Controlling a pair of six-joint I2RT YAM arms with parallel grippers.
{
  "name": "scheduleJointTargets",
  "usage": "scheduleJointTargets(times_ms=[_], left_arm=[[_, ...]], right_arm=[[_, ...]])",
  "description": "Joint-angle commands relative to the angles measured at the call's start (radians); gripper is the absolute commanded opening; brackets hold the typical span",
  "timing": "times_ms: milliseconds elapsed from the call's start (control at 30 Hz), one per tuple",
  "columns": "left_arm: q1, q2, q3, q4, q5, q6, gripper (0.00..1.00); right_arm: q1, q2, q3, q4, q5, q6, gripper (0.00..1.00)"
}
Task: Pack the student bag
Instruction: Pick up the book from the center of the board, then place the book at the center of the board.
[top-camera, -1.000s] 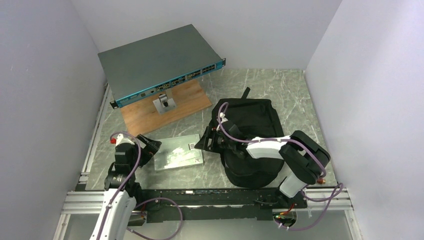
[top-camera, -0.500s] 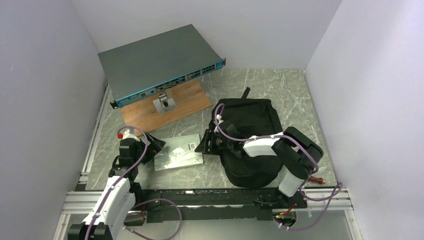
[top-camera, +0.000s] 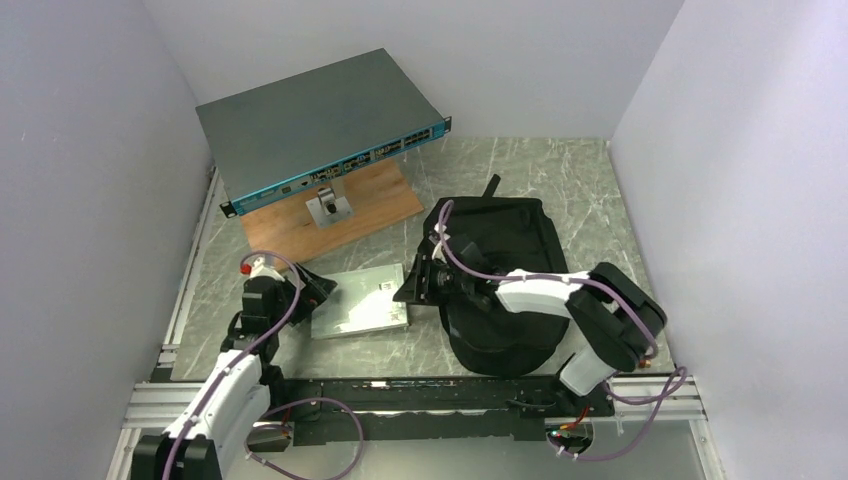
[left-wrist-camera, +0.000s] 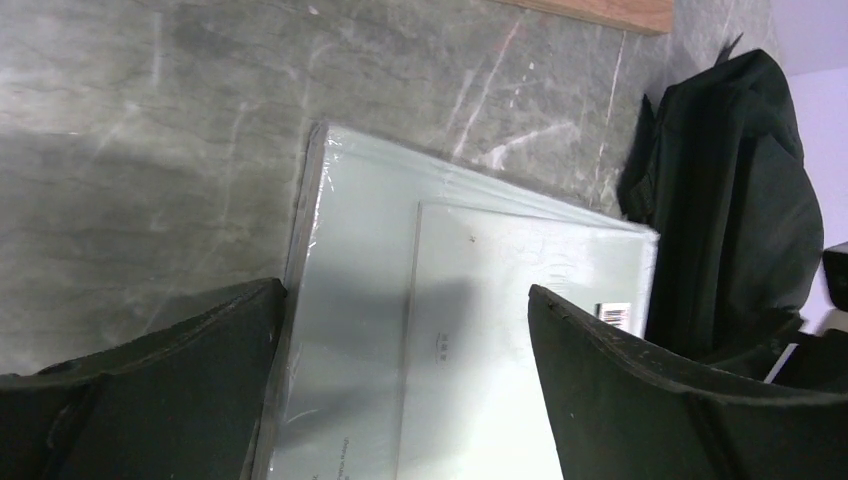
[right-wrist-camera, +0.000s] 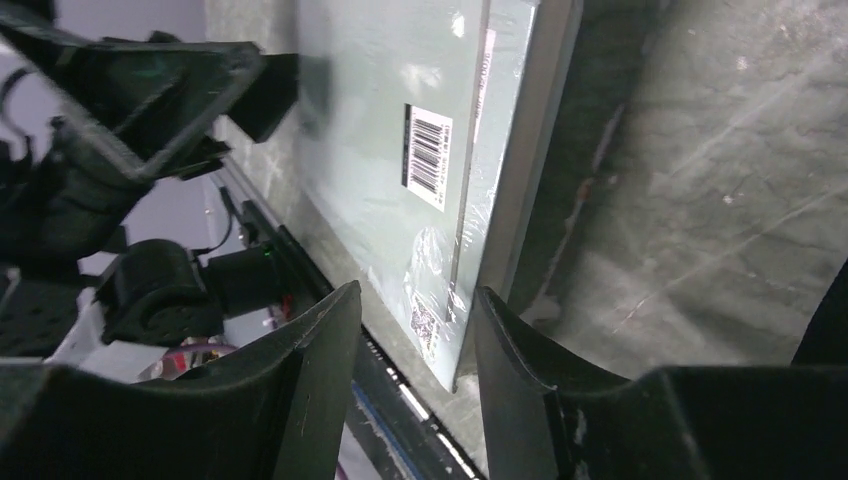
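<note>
The student bag (top-camera: 505, 275), a black soft backpack, lies flat on the table's right half, and its dark side shows in the left wrist view (left-wrist-camera: 730, 200). A flat grey plastic-wrapped book (top-camera: 360, 302) lies just left of it. My left gripper (top-camera: 308, 290) is wide open at the book's left edge, its fingers (left-wrist-camera: 150, 390) straddling the cover (left-wrist-camera: 520, 250). My right gripper (top-camera: 413, 285) reaches over the bag to the book's right edge. Its jaws (right-wrist-camera: 418, 295) stand partly open, with the book's near corner (right-wrist-camera: 455, 360) between them and a gap on the cover side.
A grey network switch (top-camera: 320, 125) rests tilted on a wooden board (top-camera: 355, 215) at the back left, with a small metal stand (top-camera: 328, 208) in front. White walls enclose three sides. An aluminium rail (top-camera: 400, 385) runs along the near edge.
My left gripper has moved in to the book's left edge. The right gripper's jaws have narrowed around the book's right edge, and the book has shifted slightly.
</note>
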Motion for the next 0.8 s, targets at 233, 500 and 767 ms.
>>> scheduleJointTargets(times_ms=[233,500,767], left_arm=[[-0.277,0.115,0.096,0.12,0.023,-0.184,0.95],[-0.512,0.444,0.292,0.263,-0.036,-0.234,0.97],[-0.583,0.69,0.402,0.309,-0.031,-0.245,0.97]], right_arm=[[-0.018,-0.351,0.108,-0.2,0.088,-0.089,0.48],[-0.133,-0.531,0.007,-0.464,0.222,-0.188,0.49],[-0.209,-0.661,0.052,-0.849,0.4,-0.357,0.62]])
